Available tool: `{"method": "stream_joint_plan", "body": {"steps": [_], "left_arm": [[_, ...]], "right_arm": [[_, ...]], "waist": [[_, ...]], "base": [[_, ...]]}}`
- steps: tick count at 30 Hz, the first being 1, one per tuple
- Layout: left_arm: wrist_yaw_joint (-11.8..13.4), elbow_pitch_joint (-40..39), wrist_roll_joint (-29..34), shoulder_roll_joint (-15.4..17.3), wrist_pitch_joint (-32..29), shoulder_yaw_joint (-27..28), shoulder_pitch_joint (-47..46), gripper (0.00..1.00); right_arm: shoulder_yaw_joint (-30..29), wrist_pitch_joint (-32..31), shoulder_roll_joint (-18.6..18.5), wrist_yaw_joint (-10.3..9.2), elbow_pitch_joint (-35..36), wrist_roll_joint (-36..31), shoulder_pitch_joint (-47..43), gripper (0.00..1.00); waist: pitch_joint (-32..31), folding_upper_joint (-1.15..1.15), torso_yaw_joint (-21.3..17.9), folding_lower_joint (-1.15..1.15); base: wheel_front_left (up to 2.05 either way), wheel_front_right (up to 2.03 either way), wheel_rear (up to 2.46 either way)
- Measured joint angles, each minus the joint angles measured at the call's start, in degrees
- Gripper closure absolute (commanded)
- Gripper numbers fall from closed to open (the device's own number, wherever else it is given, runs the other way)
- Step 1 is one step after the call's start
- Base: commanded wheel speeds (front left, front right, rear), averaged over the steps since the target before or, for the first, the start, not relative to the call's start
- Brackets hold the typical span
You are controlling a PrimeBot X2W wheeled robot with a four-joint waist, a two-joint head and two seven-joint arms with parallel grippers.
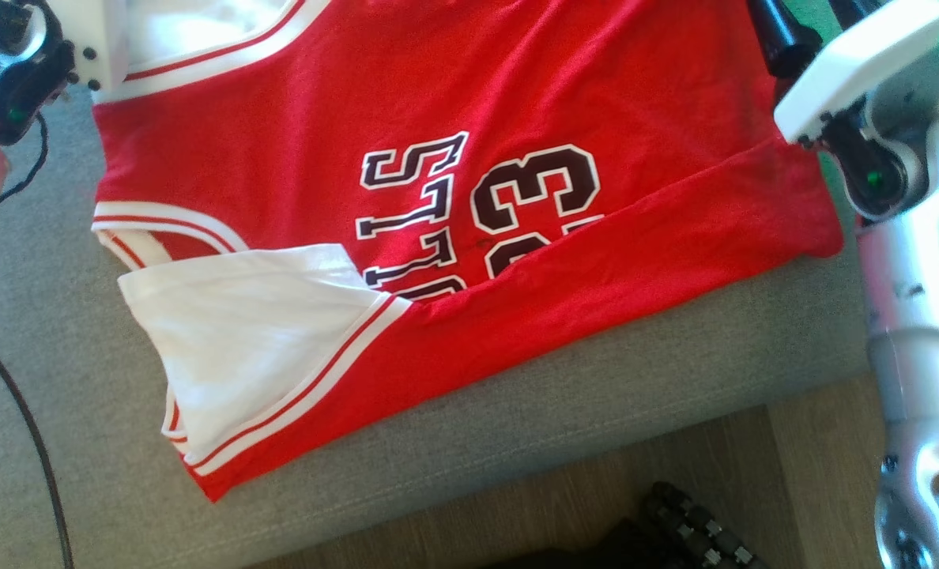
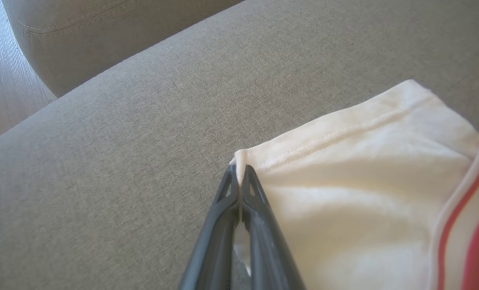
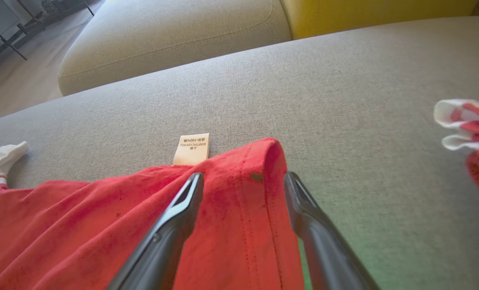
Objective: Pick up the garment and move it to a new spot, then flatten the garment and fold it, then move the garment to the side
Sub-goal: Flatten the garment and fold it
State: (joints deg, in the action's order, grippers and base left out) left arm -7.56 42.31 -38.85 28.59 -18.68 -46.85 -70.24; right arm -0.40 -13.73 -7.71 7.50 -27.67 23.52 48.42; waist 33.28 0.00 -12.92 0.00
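We see the red garment [image 1: 469, 95] spread across the grey sofa cushion [image 1: 596, 411]. Its lower side lies close along the cushion's front edge, with the wooden floor [image 1: 564, 506] just beyond. A white inner panel is turned out near the front left. Our left fingers [image 2: 228, 195] are pressed together on a white corner of the garment, pinching the fabric between their tips. Our right fingers [image 3: 189, 197] stand wide apart, one on each side of a raised red hem corner and gripping nothing. A small white label [image 3: 192, 149] sticks out just beyond that hem, lying on the cushion.
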Motion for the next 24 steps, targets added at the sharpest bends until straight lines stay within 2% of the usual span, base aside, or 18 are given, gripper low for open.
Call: {"method": "stream_joint_plan", "body": {"steps": [6, 9, 11, 12, 13, 14, 18, 24], "left_arm": [[0.0, -0.6, -1.2, 0.0, 0.5, -2.5, -1.6, 1.0], [0.0, -0.7, -1.7, 0.0, 0.7, -3.3, -2.4, 1.0], [0.0, -0.8, -2.0, 0.1, 1.0, -4.2, -2.9, 1.0], [0.0, -0.8, -2.3, 0.1, 1.1, -4.4, -3.0, 1.0], [0.0, -0.8, -2.5, 0.2, 1.2, -4.6, -3.0, 1.0], [0.0, -0.8, -2.7, 0.3, 1.2, -4.8, -3.1, 1.0], [0.0, -0.6, -3.4, 0.7, 1.6, -5.8, -3.5, 1.0], [0.0, -0.6, -3.6, 1.2, 5.5, -7.0, -4.5, 1.0]], "right_arm": [[0.8, 0.8, -0.2, 0.0, -8.6, -0.7, 6.2, 0.0], [1.1, 1.2, -0.2, 0.0, -12.3, -0.8, 9.1, 0.05], [1.2, 1.7, -0.2, 0.0, -14.5, -0.8, 10.6, 0.16], [1.3, 2.3, -0.2, 0.0, -15.7, -0.8, 11.2, 0.26], [1.4, 2.6, -0.2, 0.0, -16.6, -0.8, 11.7, 0.46], [1.5, 2.9, -0.2, 0.0, -17.6, -0.8, 12.2, 0.59], [2.3, 4.0, -0.3, 0.0, -20.6, -0.8, 13.5, 1.0], [2.6, 6.3, -1.4, 0.01, -23.2, -0.7, 15.6, 1.0]], "waist": [[0.7, 0.0, 1.3, 0.0], [1.1, 0.0, 1.8, 0.0], [1.2, 0.0, 2.0, 0.0], [1.2, 0.0, 2.1, 0.0], [1.3, 0.0, 2.2, 0.0], [1.3, 0.0, 2.2, 0.0], [1.4, 0.0, 2.4, 0.0], [1.4, 0.0, 2.6, 0.0]], "base": [[0.0, 0.0, 0.0], [0.0, 0.0, 0.0], [0.0, 0.0, 0.0], [0.0, 0.0, 0.0], [0.0, 0.0, 0.0], [0.0, 0.0, 0.0], [0.0, 0.0, 0.0], [0.0, 0.0, 0.0]]}}
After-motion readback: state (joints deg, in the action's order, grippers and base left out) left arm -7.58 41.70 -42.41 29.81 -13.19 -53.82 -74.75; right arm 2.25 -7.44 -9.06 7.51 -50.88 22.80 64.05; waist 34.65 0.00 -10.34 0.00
